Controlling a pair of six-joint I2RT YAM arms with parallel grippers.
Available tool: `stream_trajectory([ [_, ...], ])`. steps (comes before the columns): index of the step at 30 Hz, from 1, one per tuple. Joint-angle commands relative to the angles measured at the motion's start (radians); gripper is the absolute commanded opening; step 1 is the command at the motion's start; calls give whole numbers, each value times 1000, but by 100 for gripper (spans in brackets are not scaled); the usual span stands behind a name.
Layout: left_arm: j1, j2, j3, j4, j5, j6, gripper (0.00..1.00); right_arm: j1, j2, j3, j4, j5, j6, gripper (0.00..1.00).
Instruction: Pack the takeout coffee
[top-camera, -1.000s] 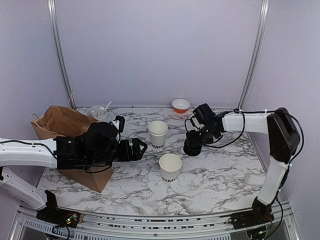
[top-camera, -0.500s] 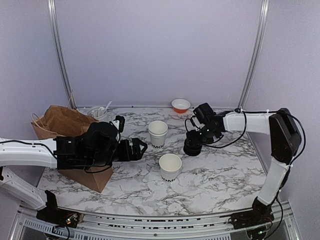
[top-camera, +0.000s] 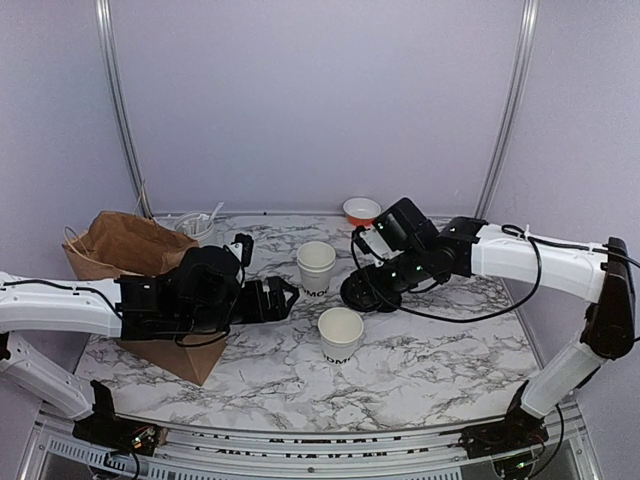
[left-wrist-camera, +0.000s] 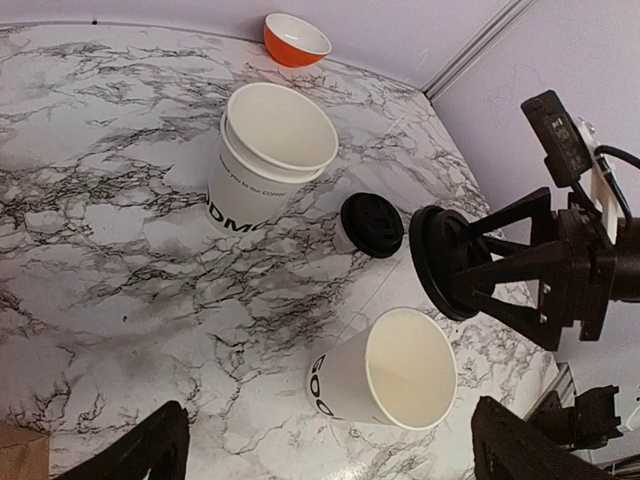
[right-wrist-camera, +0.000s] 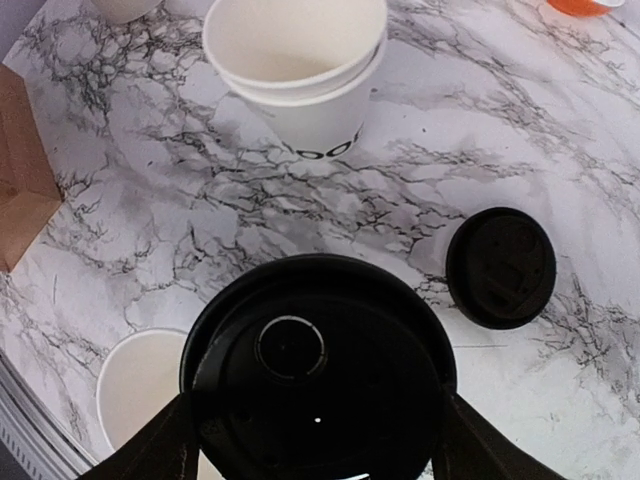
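Right of centre on the marble counter, my right claw is clamped on a black lid, with a finger at each side of its rim, and holds it clear of the surface. The lid hangs just right of the stacked cups and just beyond and slightly right of the single cup. From the right wrist, its near-left edge overlaps that cup's rim. A second lid lies flat on the counter, right of the stack and apart from it. The stack and the single cup stand upright and open-topped, with dark lettering on their sides. My left claw hangs well above the counter, left of the stack, spread wide with nothing in it, pointing toward the cups. An orange bowl sits at the far edge. A brown paper bag stands at the far left, with a canister of utensils just behind it.
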Motion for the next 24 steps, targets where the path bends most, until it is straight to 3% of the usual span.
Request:
stream_trajectory([
  [1, 10, 16, -21, 67, 20, -8, 99, 99, -17, 55, -94, 28, 21, 75],
  [11, 17, 24, -43, 96, 46, -17, 99, 197, 24, 90, -133, 55, 44, 75],
  [24, 20, 19, -55, 99, 54, -22, 99, 221, 87, 131, -137, 60, 34, 75],
])
